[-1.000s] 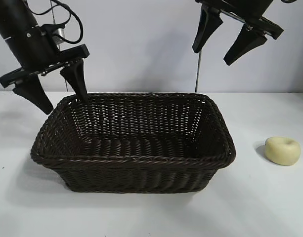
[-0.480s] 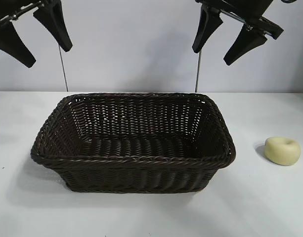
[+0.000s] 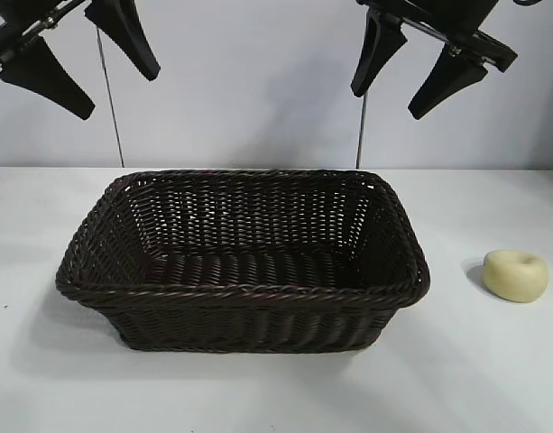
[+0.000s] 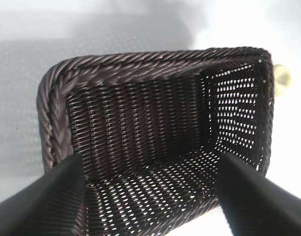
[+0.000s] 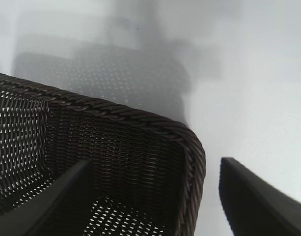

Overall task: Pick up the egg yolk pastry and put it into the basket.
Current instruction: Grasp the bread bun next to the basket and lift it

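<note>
The pale yellow egg yolk pastry [image 3: 516, 275] lies on the white table to the right of the basket [image 3: 240, 290], apart from it; a sliver of the pastry [image 4: 282, 77] shows past the basket's far wall in the left wrist view. The dark brown wicker basket [image 4: 57, 118] [image 5: 192, 147] stands mid-table with nothing inside. My left gripper [image 3: 116, 95] hangs open, high above the basket's left end. My right gripper [image 3: 389, 105] hangs open, high above the basket's right rear corner, well away from the pastry. Neither holds anything.
White table [image 3: 493, 379] all round the basket, a pale wall behind. Two thin upright rods [image 3: 112, 108] [image 3: 359, 126] stand at the back. Bare tabletop lies in front of and around the pastry.
The left arm has risen from beside the basket's left rear corner to high above it, then shifted slightly right. The right arm, basket and pastry have not moved.
</note>
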